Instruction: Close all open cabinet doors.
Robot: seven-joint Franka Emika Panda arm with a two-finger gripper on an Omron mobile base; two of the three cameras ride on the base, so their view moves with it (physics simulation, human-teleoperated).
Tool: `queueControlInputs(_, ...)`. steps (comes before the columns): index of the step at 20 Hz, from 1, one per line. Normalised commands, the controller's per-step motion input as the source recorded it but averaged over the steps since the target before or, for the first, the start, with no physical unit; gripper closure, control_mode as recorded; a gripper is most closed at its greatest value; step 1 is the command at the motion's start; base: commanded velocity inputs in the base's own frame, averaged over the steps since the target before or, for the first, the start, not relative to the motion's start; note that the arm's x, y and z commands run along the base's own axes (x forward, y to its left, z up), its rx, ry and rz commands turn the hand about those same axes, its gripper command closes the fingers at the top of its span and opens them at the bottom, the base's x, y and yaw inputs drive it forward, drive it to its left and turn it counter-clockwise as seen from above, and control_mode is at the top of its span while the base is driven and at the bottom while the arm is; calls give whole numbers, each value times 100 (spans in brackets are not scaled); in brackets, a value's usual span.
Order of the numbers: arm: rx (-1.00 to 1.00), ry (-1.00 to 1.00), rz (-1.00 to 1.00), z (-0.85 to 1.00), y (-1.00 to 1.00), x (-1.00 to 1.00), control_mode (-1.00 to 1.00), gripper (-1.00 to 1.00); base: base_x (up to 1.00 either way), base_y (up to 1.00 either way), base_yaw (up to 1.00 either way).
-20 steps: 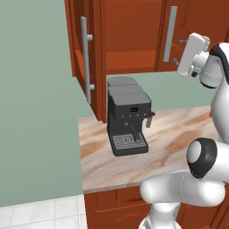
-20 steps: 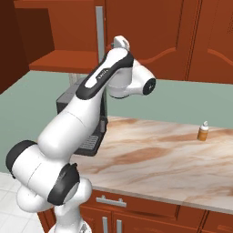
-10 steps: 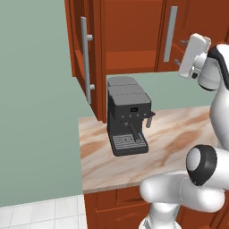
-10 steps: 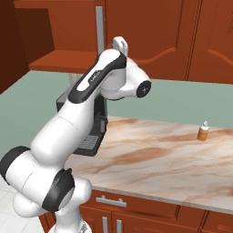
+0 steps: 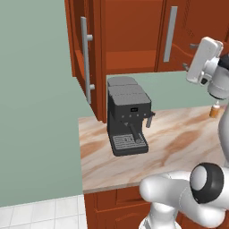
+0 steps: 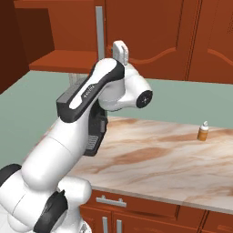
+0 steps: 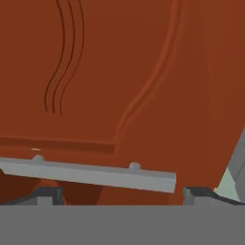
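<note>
1. Marbled counter (image 5: 179, 138) runs under reddish-brown wall cabinets; a black coffee machine (image 5: 127, 115) stands on it at the left end, and I place everything else from that machine.
2. Open cabinet door (image 5: 80, 49): above and left of the coffee machine, swung out toward the room, its long silver handle (image 5: 84, 58) vertical. Cabinet interior bare behind it.
3. Closed door (image 5: 179, 31): above and right of the machine, flush with the cabinet front, handle vertical.
4. Gripper (image 5: 193, 56): up and right of the machine, close to the closed door. Hand view: carved door panel (image 7: 95, 72) directly ahead, a silver bar handle (image 7: 91, 173) lying across just beyond the fingertips (image 7: 45, 196).
5. Jaws: tips stand wide apart, nothing between them.
6. Key relation, as I judge it: the open door lies well left of the jaws, across the machine; its swing needs a push rightward and back.
7. Small bottle (image 6: 203, 131) sits far right of the machine.
</note>
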Motion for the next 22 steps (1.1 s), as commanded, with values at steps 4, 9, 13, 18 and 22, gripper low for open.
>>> queueControlInputs(4,0,0,14,4,24,-57,-100,-100,0,0,0)
queueControlInputs(9,0,0,23,5,21,-59,-100,-100,0,0,0)
queueControlInputs(13,0,1,22,4,21,-56,-100,-100,0,0,0)
queueControlInputs(18,0,-1,7,1,38,-55,-100,-100,0,0,0)
queueControlInputs(22,-3,-8,-2,0,39,-57,-100,-100,0,0,0)
